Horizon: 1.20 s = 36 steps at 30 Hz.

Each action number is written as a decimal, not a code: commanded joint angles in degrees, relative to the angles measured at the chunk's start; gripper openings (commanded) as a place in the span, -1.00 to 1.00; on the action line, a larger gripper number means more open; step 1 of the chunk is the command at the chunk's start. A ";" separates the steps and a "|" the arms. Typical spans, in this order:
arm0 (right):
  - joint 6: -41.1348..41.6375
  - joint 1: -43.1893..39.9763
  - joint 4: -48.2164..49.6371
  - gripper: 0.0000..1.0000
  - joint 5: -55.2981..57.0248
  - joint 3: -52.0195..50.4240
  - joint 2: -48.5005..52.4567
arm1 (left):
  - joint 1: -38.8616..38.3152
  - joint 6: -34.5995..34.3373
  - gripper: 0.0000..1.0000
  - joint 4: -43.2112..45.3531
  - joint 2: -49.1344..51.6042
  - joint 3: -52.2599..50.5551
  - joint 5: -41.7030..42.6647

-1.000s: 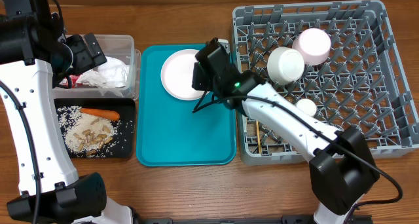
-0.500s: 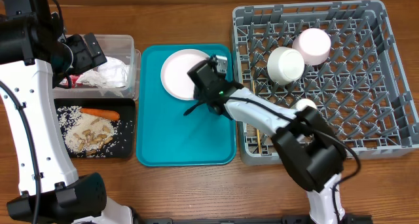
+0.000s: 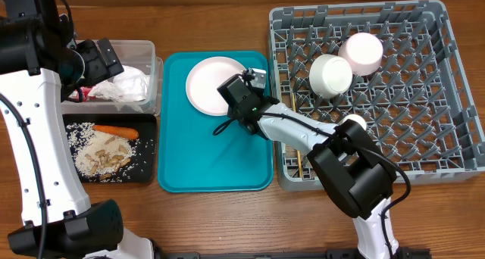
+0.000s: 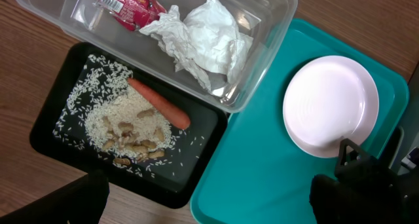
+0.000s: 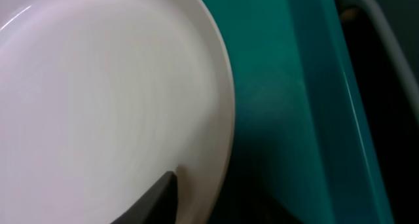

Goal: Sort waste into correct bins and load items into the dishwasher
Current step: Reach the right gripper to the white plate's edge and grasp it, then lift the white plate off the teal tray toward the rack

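Note:
The round white plate [image 3: 206, 83] lies at the back of the teal tray [image 3: 197, 160]. My right gripper [image 3: 236, 101] is at the plate's right rim. In the right wrist view one dark finger lies over the plate [image 5: 98, 86] and the other side is dark beyond the rim; it looks open around the rim [image 5: 216, 198]. My left gripper [image 3: 102, 58] hovers open and empty over the clear tub [image 3: 151, 70], which holds the red wrapper [image 4: 124, 0] and white paper [image 4: 203, 40]. The black tray [image 3: 148, 172] holds the carrot [image 3: 115, 130], rice and scraps [image 3: 102, 154].
The grey dish rack [image 3: 455, 100] at the right holds a white bowl [image 3: 331, 75], a white cup [image 3: 362, 53] and chopsticks [image 3: 299, 159] near its front left. The right arm stretches from the rack's front across the tray's right edge.
The right gripper has moved down onto the plate's right rim, and its arm has swung lower over the rack's left side. The left arm has not moved.

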 commanded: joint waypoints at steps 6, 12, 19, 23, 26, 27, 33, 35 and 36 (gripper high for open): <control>0.04 0.28 -0.72 -0.63 0.98 0.15 -0.33 | -0.04 -0.55 1.00 -0.11 0.09 -0.11 -0.13; 0.00 0.28 -0.81 -0.82 0.98 0.15 -0.35 | -0.04 -0.55 1.00 -0.11 0.09 -0.11 -0.13; -1.57 0.26 -3.23 -0.92 0.70 2.47 -2.80 | -0.04 -0.55 1.00 -0.09 0.09 -0.11 -0.13; -7.17 0.28 -4.79 -0.92 -2.32 4.04 -7.17 | -0.04 -0.55 1.00 -0.11 0.09 -0.11 -0.13; -7.78 0.26 -6.34 -0.92 -3.56 4.04 -11.32 | -0.04 -0.55 1.00 -0.09 0.09 -0.11 -0.13; -7.78 0.26 -6.99 -0.92 -3.58 4.04 -12.66 | -0.04 -0.55 1.00 -0.11 0.09 -0.11 -0.13; -14.10 0.15 -9.97 -0.92 -3.54 4.04 -21.44 | -0.04 -0.55 1.00 -0.11 0.09 -0.11 -0.13; -22.01 0.15 -11.61 -0.92 -3.37 4.04 -25.35 | -0.04 -0.55 1.00 -0.11 0.09 -0.11 -0.13; -24.79 0.15 -12.24 -0.92 -2.80 4.04 -26.51 | -0.04 -0.55 1.00 -0.11 0.09 -0.11 -0.13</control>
